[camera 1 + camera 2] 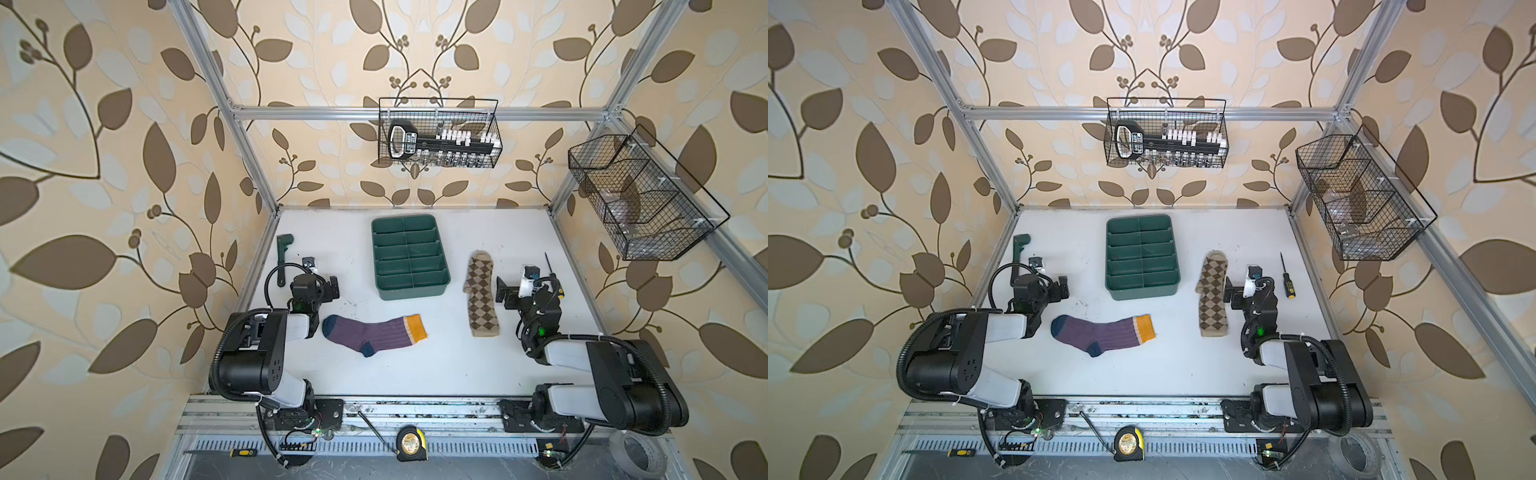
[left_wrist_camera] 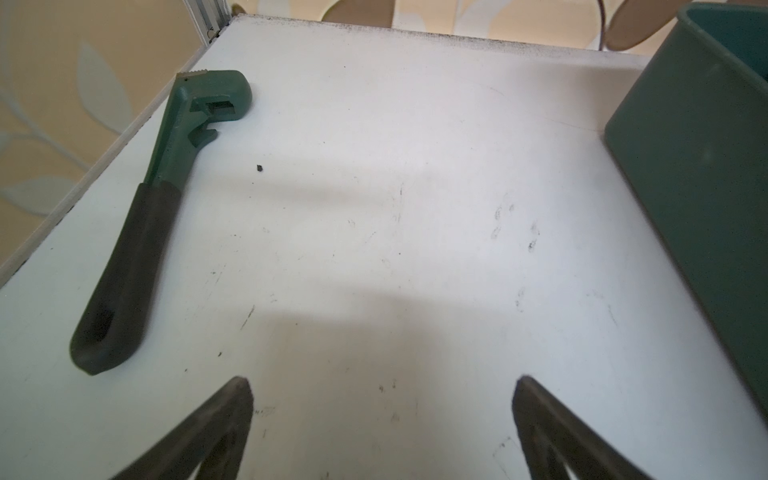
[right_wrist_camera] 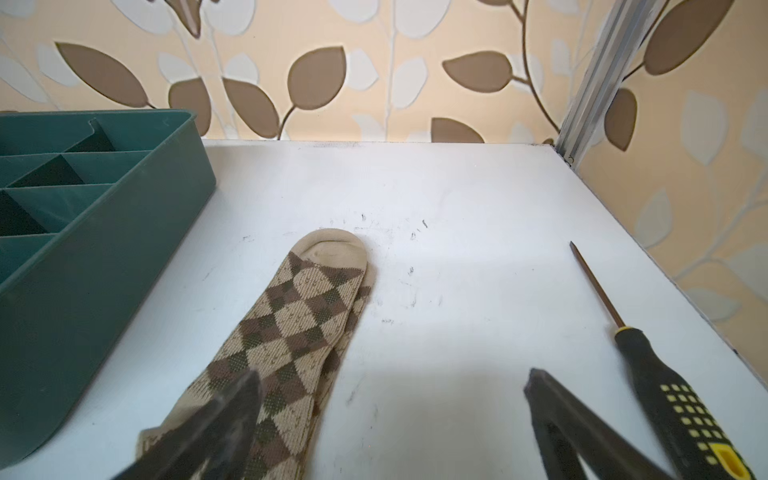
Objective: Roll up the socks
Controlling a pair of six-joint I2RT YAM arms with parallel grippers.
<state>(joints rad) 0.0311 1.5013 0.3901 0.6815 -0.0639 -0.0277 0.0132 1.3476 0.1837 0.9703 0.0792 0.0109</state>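
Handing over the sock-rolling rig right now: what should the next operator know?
Left gripper: open, empty, over the white table between the green pipe wrench and the green divided plastic tray.
Right gripper: open, empty, beside the tan-and-brown argyle sock, one finger over its edge.
Purple ribbed sock with navy toe and mustard cuff: flat, front centre, apart from the argyle one.
Done: nothing rolled.
Left: roll both socks.

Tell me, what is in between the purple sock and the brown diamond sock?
Nothing: only bare white table lies between the purple sock and the diamond sock, as both top views show. The green tray sits farther back.
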